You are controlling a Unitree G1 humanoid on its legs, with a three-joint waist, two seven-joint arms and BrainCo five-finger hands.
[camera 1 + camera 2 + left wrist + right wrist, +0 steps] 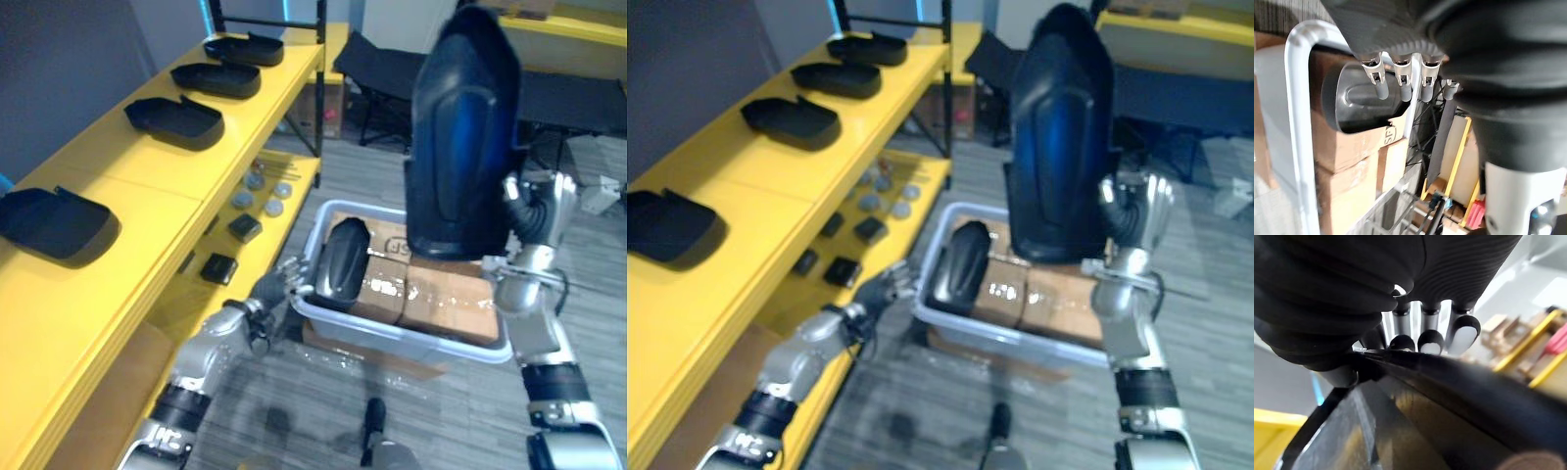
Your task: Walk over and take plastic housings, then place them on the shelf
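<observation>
My right hand is shut on a large black plastic housing, held upright and high above the bin. In the right wrist view its fingers hook over the housing's edge. A second black housing leans in the left end of a grey bin. My left hand is open at the bin's near left corner, just short of that housing. The left wrist view has its straight fingers over the housing. Several more housings lie on the yellow shelf, among them one at the near end and one further along.
The yellow shelf runs along the left, with bare room between the near housing and the others. Its lower level holds small dark and grey parts. Cardboard boxes fill the bin. A black folding cot stands at the back right.
</observation>
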